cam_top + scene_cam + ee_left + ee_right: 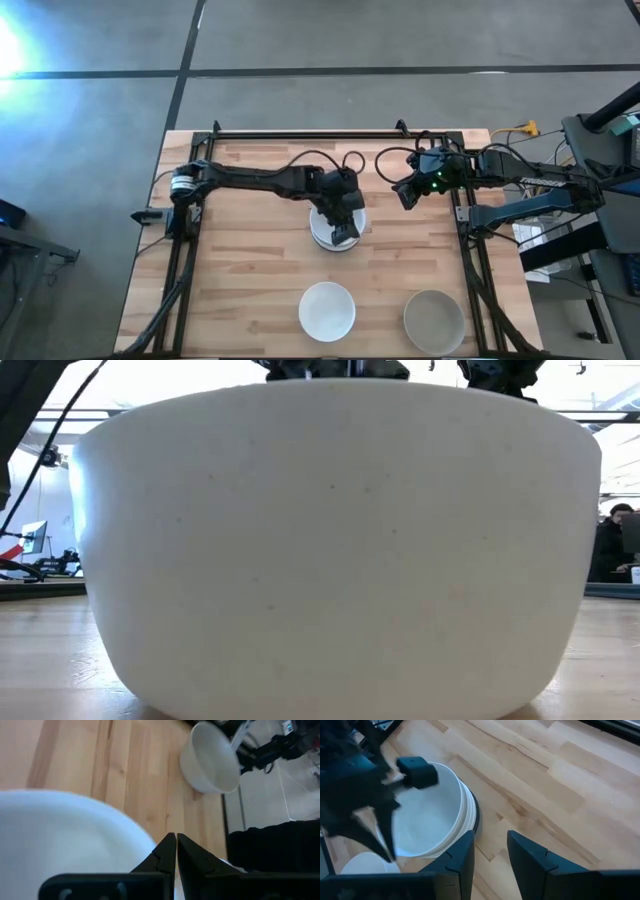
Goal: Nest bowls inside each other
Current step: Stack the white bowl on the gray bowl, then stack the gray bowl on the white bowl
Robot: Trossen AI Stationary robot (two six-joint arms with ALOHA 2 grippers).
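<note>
Left tool shut and empty, moving above white nested bowl stack, mid-worktop; right tool open, waiting.

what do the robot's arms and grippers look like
Both arms are dark, slim and jointed, with black cables looping off them. The left gripper has narrow black fingers tapering to points. The right gripper has broader, blocky black fingers, and a small green light glows near the right wrist.

1 stack of bowls, 1 white bowl, 1 grey-beige bowl
</note>
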